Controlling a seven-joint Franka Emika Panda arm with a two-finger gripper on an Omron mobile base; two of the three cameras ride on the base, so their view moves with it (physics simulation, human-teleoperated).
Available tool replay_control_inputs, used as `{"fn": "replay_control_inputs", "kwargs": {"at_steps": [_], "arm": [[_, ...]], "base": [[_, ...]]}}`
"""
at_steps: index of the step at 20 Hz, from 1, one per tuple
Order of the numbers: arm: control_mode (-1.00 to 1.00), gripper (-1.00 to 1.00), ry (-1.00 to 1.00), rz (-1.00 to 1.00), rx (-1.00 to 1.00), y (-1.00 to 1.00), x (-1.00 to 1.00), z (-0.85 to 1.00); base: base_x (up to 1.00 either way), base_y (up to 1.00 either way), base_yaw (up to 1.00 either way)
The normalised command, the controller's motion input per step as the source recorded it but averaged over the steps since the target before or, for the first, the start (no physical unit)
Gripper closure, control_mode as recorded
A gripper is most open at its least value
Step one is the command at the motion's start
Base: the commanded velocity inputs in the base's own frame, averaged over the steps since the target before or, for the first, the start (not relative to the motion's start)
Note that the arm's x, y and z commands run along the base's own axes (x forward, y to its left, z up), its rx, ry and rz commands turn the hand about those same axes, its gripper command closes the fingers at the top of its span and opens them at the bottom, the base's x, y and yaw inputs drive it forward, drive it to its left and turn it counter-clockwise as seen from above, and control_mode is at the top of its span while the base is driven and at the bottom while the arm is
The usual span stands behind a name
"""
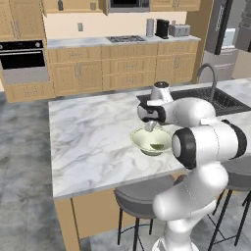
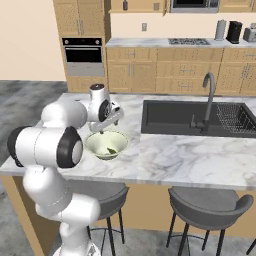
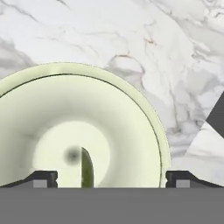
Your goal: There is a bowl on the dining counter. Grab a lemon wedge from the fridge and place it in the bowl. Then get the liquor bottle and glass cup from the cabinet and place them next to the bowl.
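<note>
Now one lemon wedge (image 3: pixel 86 168) lies in one bowl (image 3: pixel 131 109) beneath the wide-open, empty claw (image 3: pixel 111 178).

Left base view: from behind the arm's left, facing forward and down over the counter (image 1: pixel 93 132).
Right base view: from behind the arm's right, same facing, sink (image 2: pixel 175 117) ahead.
Hand view: looks straight down, close above the bowl (image 3: pixel 144 118).
Shared: bowl (image 1: pixel 142 142), counter, sink, back cabinets (image 2: pixel 150 70).

Glossy bowl (image 3: pixel 131 113) on polished marble counter (image 3: pixel 153 39)
</note>
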Motion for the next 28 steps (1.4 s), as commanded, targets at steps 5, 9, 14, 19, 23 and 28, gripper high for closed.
{"fn": "replay_control_inputs", "kwargs": {"at_steps": [5, 9, 14, 19, 23, 28], "arm": [[-1.00, -1.00, -0.19, 0.00, 0.06, 0.00, -0.52, 0.74], [-1.00, -1.00, -0.14, 0.00, 0.08, 0.00, -0.57, 0.74], [-1.00, -1.00, -0.13, 0.00, 0.09, 0.00, -0.52, 0.77], [-1.00, -1.00, -0.13, -0.01, 0.09, 0.00, -0.49, 0.76], [-1.00, -1.00, -0.09, -0.05, 0.08, 0.00, -0.43, 0.67], [-1.00, -1.00, 0.00, -0.08, 0.14, 0.00, -0.40, 0.36]], "base": [[0.00, 0.00, 0.00], [0.00, 0.00, 0.00], [0.00, 0.00, 0.00], [0.00, 0.00, 0.00], [0.00, 0.00, 0.00], [0.00, 0.00, 0.00]]}}
